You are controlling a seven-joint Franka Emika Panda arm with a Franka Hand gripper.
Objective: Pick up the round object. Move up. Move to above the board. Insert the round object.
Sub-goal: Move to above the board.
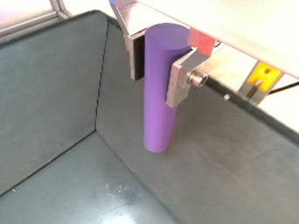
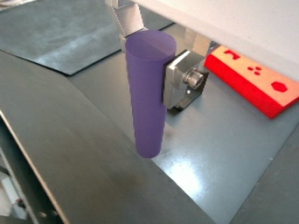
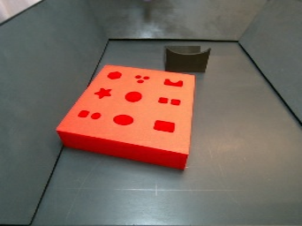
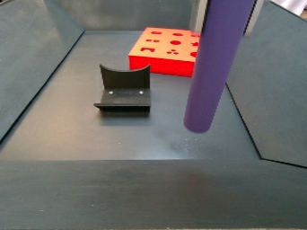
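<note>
- While the gripper (image 1: 162, 66) holds the round object (image 1: 160, 87) upright by its upper part, clamped between the silver fingers (image 1: 184, 79), the peg hangs clear of the grey floor (image 1: 70, 96), off to the side of the board (image 2: 251, 79).
- Because the grip sits high on a long peg, I judge the free end could swing or tilt, then catch the edge of the round hole (image 3: 133, 96) instead of entering.
- Holes crowd together on the board, so a small offset risks the wrong opening.
- Only one side view shows any of the gripper; the dark U-shaped block (image 4: 124, 88) stands apart, untouched.
- Finger pad contact is hidden behind the peg.
</note>
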